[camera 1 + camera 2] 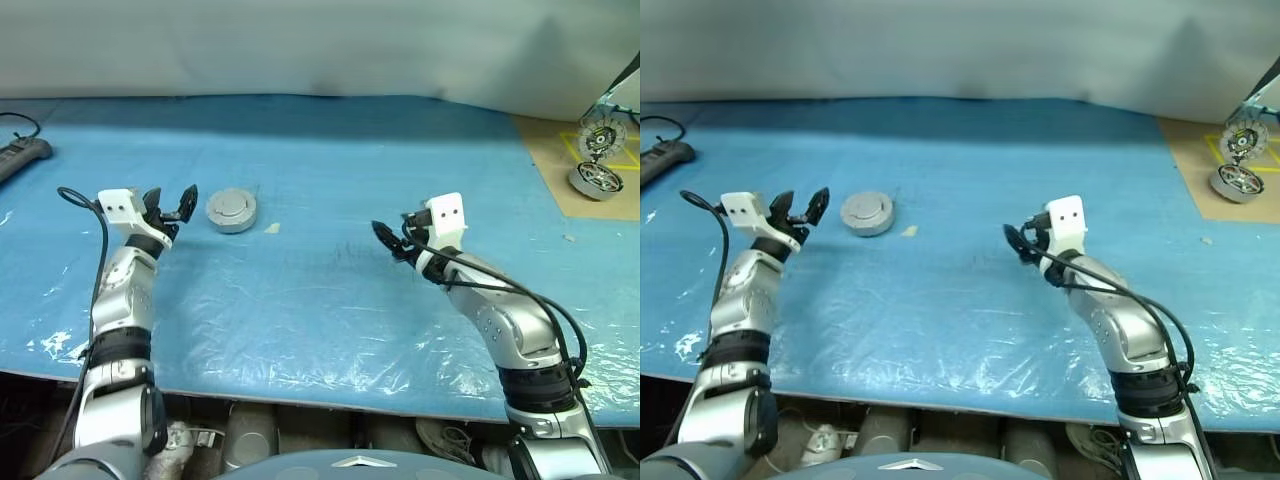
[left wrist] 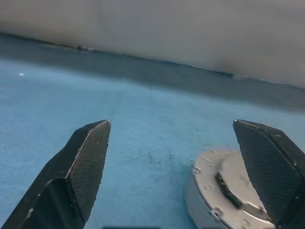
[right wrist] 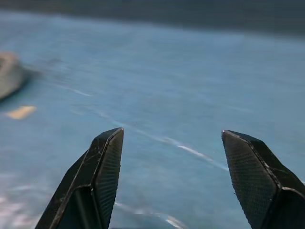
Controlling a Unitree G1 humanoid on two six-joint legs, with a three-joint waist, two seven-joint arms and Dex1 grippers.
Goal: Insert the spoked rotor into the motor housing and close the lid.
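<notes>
table [image 1: 330,180]: covered by blue sheet as work surface | motor housing [image 1: 231,210]: set on sheet, lid [image 1: 867,208] seated on top, judged closed | left gripper [image 1: 172,207]: spread empty just beside housing | right gripper [image 1: 392,240]: spread empty, well apart

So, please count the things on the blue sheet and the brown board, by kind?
Closed housing with lid: 1
Spare motor parts on the brown board: 2
Pale scrap: 1
Black power strip: 1
Total: 5
</notes>
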